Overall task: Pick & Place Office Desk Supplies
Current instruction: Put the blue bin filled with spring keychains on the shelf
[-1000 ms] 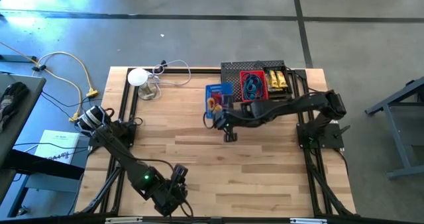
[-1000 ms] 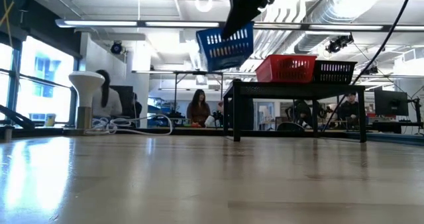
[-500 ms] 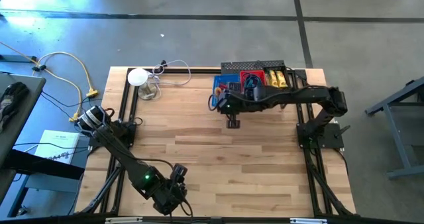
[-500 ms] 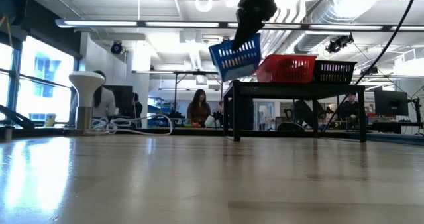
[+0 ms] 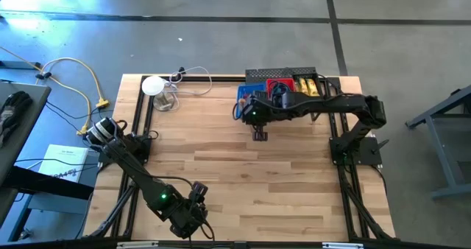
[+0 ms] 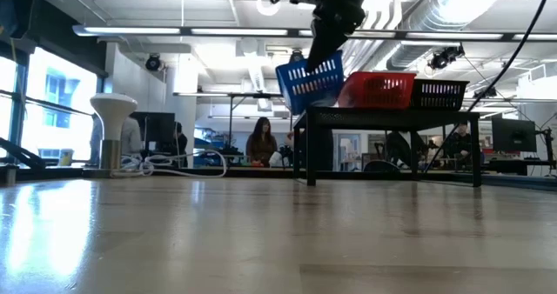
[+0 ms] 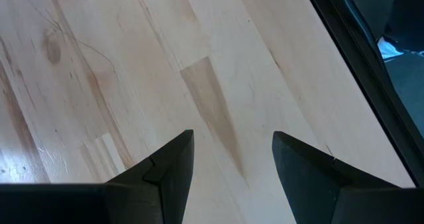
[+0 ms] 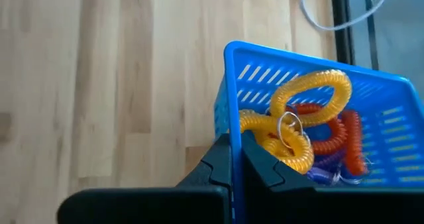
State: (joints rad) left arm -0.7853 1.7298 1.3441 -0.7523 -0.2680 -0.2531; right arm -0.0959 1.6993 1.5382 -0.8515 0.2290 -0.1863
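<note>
**Right wrist view: blue basket held at the shelf, not yet set down**

Right gripper (image 8: 232, 159) jaws clamp the blue basket (image 8: 311, 124) rim; coiled rings (image 8: 298, 128) lie inside. High view, upper centre: the basket hangs tilted at the black shelf (image 5: 283, 76), placement pending. Left gripper (image 7: 232, 161) waits lower left, jaws apart.

Right arm stretches across the far side of the bench, its pincer (image 8: 232, 161) clamped tight on a thin blue wall. Left arm lies folded at the near edge, its pincer (image 7: 232, 161) parted, holding nothing.
</note>
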